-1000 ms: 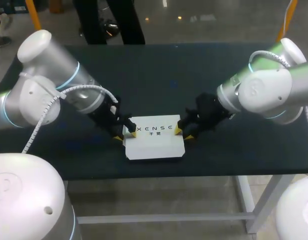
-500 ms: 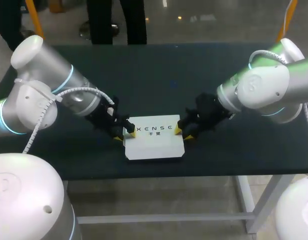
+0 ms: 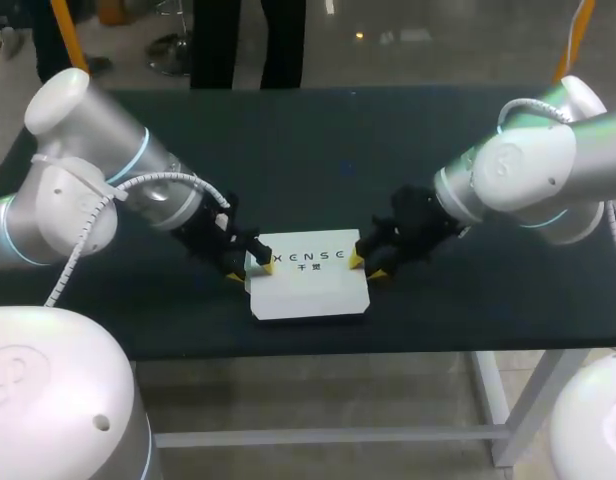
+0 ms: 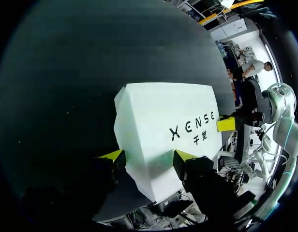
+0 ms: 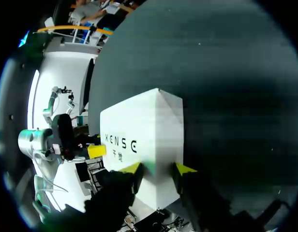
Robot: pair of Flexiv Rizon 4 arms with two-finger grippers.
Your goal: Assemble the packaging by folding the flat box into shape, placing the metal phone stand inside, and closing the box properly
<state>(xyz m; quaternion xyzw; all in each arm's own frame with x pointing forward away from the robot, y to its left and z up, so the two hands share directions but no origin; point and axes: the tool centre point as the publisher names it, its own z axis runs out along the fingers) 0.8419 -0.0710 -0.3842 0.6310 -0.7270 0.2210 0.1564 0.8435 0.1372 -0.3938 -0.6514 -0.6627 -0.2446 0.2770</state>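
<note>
White box (image 3: 308, 290) is clamped at one end in the left gripper (image 3: 243, 267), at the other in the right gripper (image 3: 367, 268). Probably its end flaps are being pressed home

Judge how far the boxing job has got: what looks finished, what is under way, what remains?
Done: the white box stands folded into shape with its lid down. The phone stand is not visible, so it is presumably inside. In hand: the left gripper and right gripper each clasp one end of the box. Left: probably seating the closure and letting go.
</note>
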